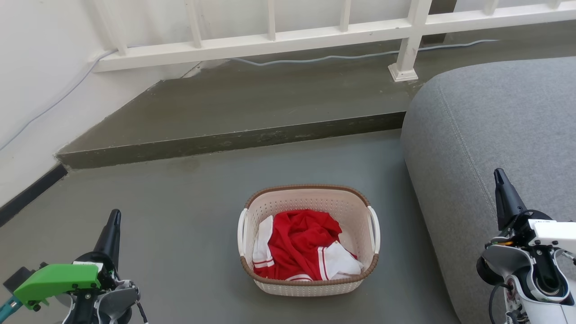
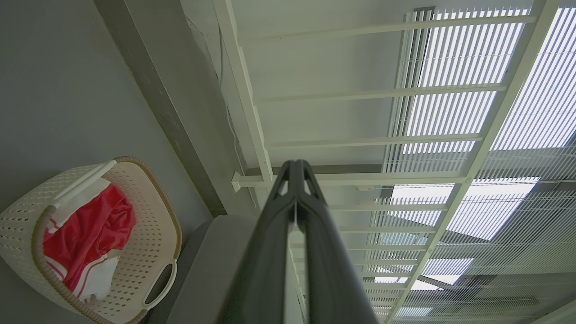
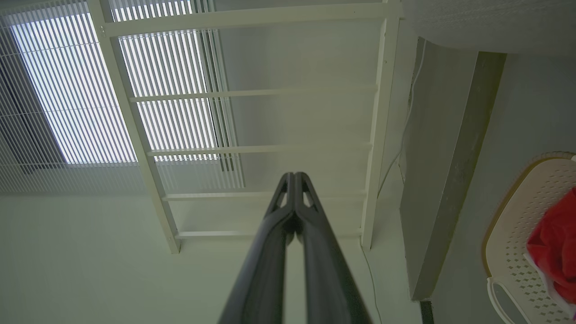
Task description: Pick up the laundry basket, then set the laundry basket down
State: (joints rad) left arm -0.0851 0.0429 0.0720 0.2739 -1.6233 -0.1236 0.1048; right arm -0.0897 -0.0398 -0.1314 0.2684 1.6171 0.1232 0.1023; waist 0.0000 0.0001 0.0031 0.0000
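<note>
While the left gripper (image 1: 115, 216) hangs off to the left with its two dark fingers pressed together and nothing between them, it is well apart from the laundry basket (image 1: 310, 200); if it goes in shut like that, I'd expect it to nudge the light plastic wall and skate the basket across the grey floor (image 1: 180, 216) rather than catch anything; the left handle (image 1: 242, 231) is a thin white loop lying close against the wall, so a finger that misses the gap would likely slide off; the basket itself sits upright on the floor between the two arms, below the step (image 1: 234, 139), with a red and white garment (image 1: 301, 243) heaped inside, higher toward the middle; a lift by one handle alone, or with one side rising first, could tip it and spill the cloth over the brown rim; the right handle (image 1: 375, 229) faces the grey sofa (image 1: 495, 135), which stands near that side; the right gripper (image 1: 499, 176), fingers likewise closed tight on nothing, shows against the sofa's edge, so its reach inward may brush the upholstery or arrive at an awkward angle; setting down unevenly could leave the basket rocking or shoved against the cushion
</note>
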